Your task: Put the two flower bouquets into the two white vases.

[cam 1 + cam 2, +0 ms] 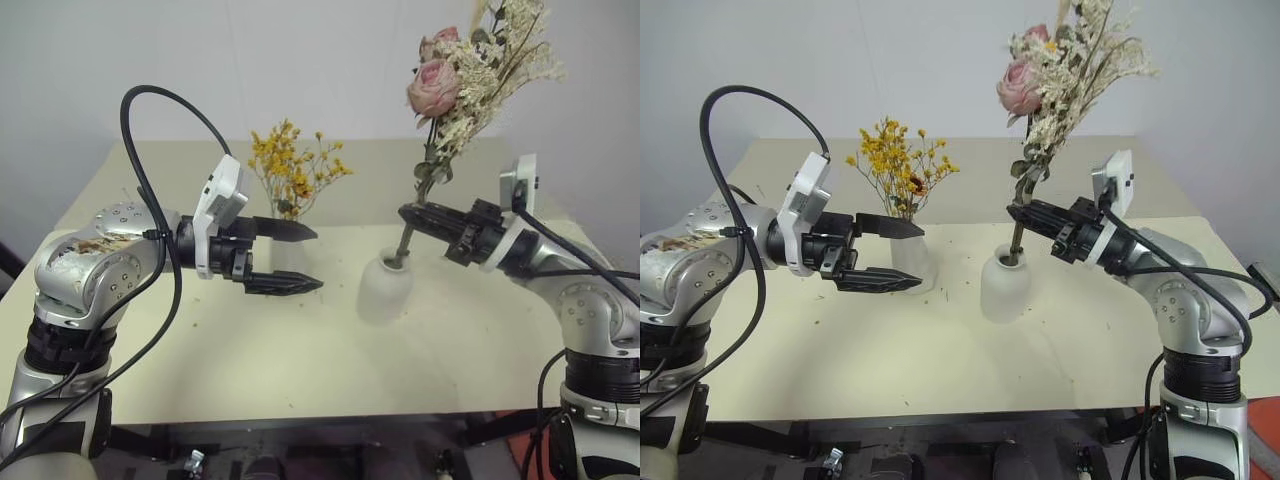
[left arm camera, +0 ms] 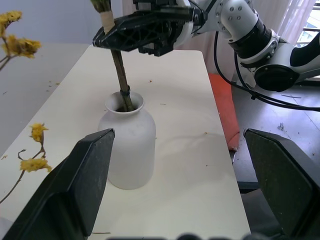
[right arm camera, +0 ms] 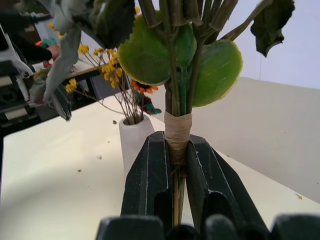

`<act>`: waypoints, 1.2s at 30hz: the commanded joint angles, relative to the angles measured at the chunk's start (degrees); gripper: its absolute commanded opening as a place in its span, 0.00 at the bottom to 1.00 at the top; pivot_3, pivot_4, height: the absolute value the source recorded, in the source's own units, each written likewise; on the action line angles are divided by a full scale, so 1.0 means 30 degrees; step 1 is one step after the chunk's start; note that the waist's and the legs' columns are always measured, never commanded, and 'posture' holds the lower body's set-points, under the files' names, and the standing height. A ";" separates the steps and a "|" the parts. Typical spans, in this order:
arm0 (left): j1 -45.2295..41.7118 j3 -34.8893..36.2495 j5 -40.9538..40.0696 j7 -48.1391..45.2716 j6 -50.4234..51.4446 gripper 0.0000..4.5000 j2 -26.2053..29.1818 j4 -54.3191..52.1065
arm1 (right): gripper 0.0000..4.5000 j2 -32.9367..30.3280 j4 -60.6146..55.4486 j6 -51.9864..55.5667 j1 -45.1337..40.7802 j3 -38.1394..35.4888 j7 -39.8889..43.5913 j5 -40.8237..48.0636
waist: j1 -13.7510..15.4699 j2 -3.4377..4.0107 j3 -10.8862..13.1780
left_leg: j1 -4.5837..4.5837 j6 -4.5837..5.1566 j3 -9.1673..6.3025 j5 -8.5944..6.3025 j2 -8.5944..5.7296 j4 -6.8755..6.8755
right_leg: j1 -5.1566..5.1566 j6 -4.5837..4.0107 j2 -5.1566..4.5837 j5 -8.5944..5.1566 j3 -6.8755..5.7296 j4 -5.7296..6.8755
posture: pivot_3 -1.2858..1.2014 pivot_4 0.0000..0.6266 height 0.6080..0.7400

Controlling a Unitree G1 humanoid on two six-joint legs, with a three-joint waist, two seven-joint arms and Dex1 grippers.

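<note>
The left gripper [image 1: 297,258] hangs with its two black fingers spread wide and nothing between them, pointing toward the rounded vase [image 1: 384,288] just past its tips. The right gripper [image 1: 412,216] is clamped on the stems of the rose bouquet [image 1: 470,70], right above that vase, with the stem ends inside its neck. Behind the left gripper, the yellow bouquet [image 1: 292,166] stands in the tall vase [image 1: 910,262] on the table [image 1: 300,370].
</note>
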 commanded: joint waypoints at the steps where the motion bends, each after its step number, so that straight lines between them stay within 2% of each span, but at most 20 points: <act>1: -0.0257 0.0500 -0.0196 -0.0026 -0.0297 1.00 0.0213 -0.0364 | 0.05 0.0212 -0.0761 -0.1203 0.0033 0.0061 -0.0033 -0.0279 | 0.0008 0.0000 0.0000 | -0.0001 0.0000 0.0000 0.0000 -0.0001 0.0000 | 0.0000 0.0000 -0.0001 0.0000 0.0001 0.0001 | 0.52 0.24 1.00; 11: -0.0350 0.0462 -0.0064 -0.0095 -0.0357 1.00 0.0289 -0.0129 | 0.05 0.1321 -0.0707 -0.2585 0.1260 0.1240 -0.0062 -0.1527 | 0.0017 0.0001 0.0000 | 0.0000 0.0000 0.0001 0.0000 -0.0002 0.0001 | 0.0001 0.0001 -0.0004 0.0000 0.0000 -0.0001 | 0.52 0.24 1.00; 16: -0.0309 0.0501 -0.0125 -0.0028 -0.0234 1.00 0.0355 -0.0203 | 0.43 0.1282 -0.1297 -0.2725 0.2130 0.1207 -0.0099 -0.1593 | 0.0032 0.0000 0.0000 | 0.0001 0.0000 0.0000 0.0000 0.0000 0.0002 | 0.0002 0.0000 -0.0001 0.0000 0.0000 0.0000 | 0.52 0.24 1.00; 23: -0.0123 0.0606 -0.0334 0.0054 -0.0002 1.00 0.0555 -0.0374 | 0.99 -0.0031 -0.2473 -0.2731 0.3378 0.0267 0.0140 -0.1392 | 0.0043 0.0000 0.0000 | 0.0009 0.0000 0.0001 0.0000 0.0000 0.0004 | 0.0007 0.0002 0.0000 -0.0001 0.0001 0.0002 | 0.52 0.24 1.00; 31: 0.0428 0.1080 -0.0628 0.0537 0.0399 1.00 0.0783 -0.0589 | 1.00 -0.2437 -0.2557 -0.3320 0.4695 -0.1011 0.1581 -0.1449 | 0.0090 -0.0002 0.0001 | 0.0011 0.0001 0.0001 -0.0001 -0.0001 0.0002 | 0.0014 0.0006 -0.0002 -0.0006 0.0000 -0.0004 | 0.52 0.24 1.00; 36: 0.2991 0.3664 -0.2024 0.1541 0.0406 1.00 0.0742 -0.1873 | 1.00 -0.4250 -0.1509 -0.3592 0.5967 -0.2462 0.3064 -0.1391 | 0.0058 -0.0006 0.0003 | 0.0013 0.0002 0.0004 -0.0002 0.0002 0.0003 | 0.0017 0.0006 -0.0004 -0.0007 0.0003 -0.0003 | 0.52 0.24 1.00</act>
